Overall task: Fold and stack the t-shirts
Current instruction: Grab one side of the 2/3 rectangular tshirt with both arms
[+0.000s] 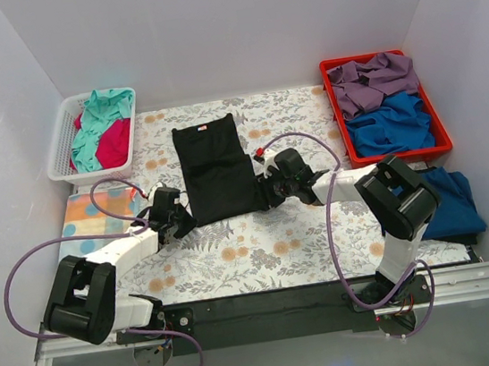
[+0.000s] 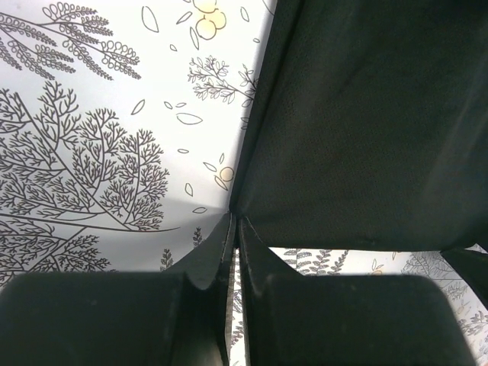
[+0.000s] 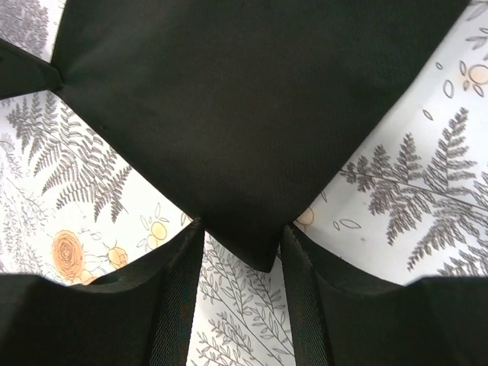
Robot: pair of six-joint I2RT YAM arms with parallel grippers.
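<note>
A black t-shirt (image 1: 216, 169), folded into a narrow upright strip with a pale neck label at its far end, lies mid-table. My left gripper (image 1: 181, 216) sits at its near left corner. In the left wrist view the jaws (image 2: 232, 221) are pressed together, pinching that corner of the black cloth (image 2: 358, 114). My right gripper (image 1: 268, 193) sits at the near right corner. In the right wrist view it (image 3: 242, 226) is open, with the shirt's pointed corner (image 3: 244, 99) lying between the fingers, touching neither.
A white basket (image 1: 61, 157) at the back left holds teal and magenta shirts. A red bin (image 1: 403, 155) at the back right holds purple and blue ones. A dark blue shirt (image 1: 452, 201) lies at the right edge. A dotted cloth (image 1: 96, 216) lies on the left.
</note>
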